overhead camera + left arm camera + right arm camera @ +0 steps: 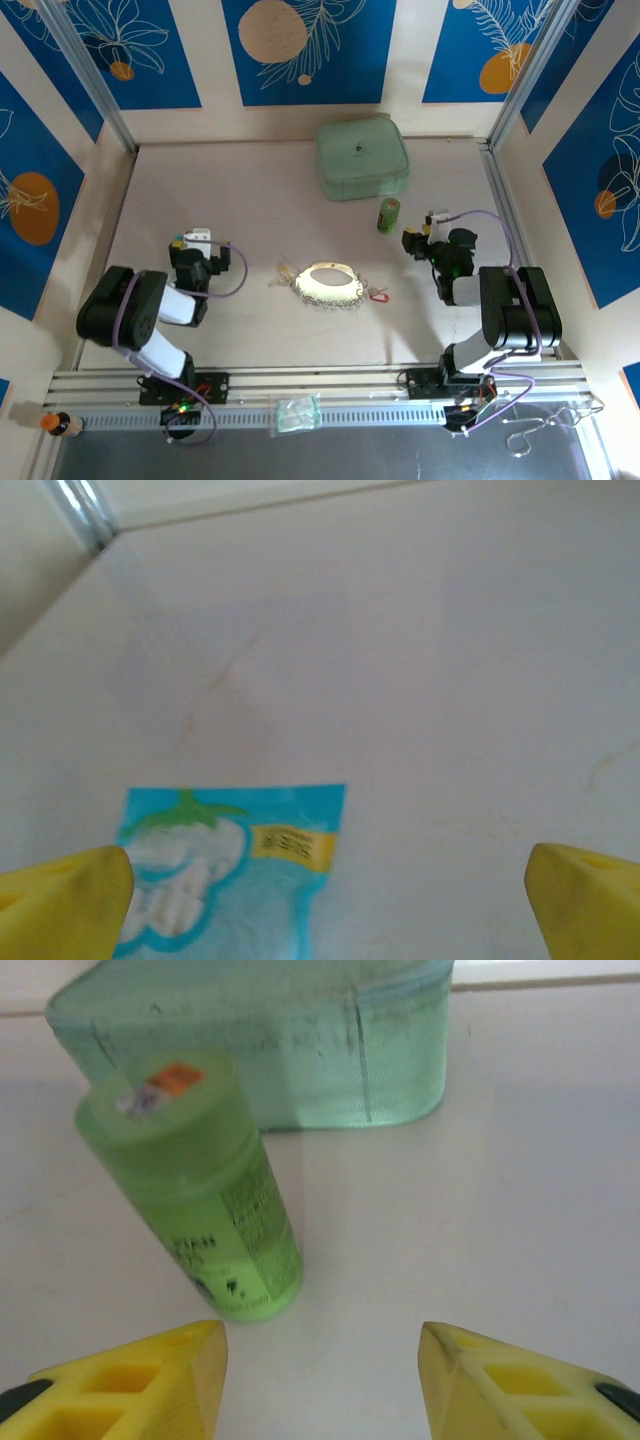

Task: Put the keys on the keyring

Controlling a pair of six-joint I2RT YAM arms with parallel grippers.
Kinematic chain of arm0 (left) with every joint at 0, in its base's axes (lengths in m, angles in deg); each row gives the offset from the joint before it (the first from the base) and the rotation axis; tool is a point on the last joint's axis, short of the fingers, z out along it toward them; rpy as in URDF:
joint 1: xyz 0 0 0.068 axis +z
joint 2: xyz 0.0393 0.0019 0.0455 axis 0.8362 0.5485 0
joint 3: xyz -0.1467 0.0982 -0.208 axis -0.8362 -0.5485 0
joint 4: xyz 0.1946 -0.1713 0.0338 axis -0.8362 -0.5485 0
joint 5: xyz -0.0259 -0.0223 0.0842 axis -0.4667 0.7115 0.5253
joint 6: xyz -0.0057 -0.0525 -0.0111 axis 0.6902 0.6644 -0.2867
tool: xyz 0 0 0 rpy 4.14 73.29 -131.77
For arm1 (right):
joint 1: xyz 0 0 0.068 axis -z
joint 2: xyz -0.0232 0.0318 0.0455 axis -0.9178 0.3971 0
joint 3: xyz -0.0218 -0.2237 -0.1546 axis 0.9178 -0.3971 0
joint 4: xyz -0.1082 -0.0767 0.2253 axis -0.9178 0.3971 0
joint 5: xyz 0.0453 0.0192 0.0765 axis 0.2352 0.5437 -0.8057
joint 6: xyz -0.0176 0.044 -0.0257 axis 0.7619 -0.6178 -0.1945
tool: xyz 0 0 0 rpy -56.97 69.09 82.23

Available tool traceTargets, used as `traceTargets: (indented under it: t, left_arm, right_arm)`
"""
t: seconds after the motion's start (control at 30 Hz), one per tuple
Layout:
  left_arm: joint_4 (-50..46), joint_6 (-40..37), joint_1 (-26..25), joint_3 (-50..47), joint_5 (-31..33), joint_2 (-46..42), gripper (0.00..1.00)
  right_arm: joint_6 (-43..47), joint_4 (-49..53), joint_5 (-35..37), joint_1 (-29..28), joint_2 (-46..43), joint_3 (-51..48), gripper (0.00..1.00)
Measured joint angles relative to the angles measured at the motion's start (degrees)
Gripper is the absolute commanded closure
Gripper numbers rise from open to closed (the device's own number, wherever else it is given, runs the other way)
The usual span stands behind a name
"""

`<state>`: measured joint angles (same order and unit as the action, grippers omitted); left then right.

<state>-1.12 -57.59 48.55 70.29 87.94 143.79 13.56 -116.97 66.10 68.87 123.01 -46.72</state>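
Showing the keyring (325, 282) lying mid-table, between the two arms.
Finding the red key (379, 295) just right of it and the yellow key (283, 276) just left. Showing the left gripper (330, 880) spread wide by a blue packet (230, 870), and the right gripper (325, 1360) spread, pinching nothing, just right of the green cylinder (200, 1190) with the pale green case (260, 1030) beyond.

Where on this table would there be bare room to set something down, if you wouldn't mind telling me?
Bare: the far-left stretch between the left wall and the pale green case, and the near strip between the keyring and the arm bases. Crowded: around the green cylinder beside the right claw.
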Motion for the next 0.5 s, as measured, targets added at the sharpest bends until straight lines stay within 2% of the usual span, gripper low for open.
traceTargets:
  t: [0.27, 0.5]
  left_arm:
    - [-2.95, -0.04, 0.22, 6.64, -1.75, -1.03, 0.0]
    - [-6.58, -1.09, 0.74, 7.52, -5.95, -1.33, 0.0]
  right_arm:
    - [-1.27, 2.08, 0.28, 0.09, 0.07, 2.6, 0.37]
    - [-1.53, 3.3, 2.01, -0.22, 0.07, 2.6, 0.38]
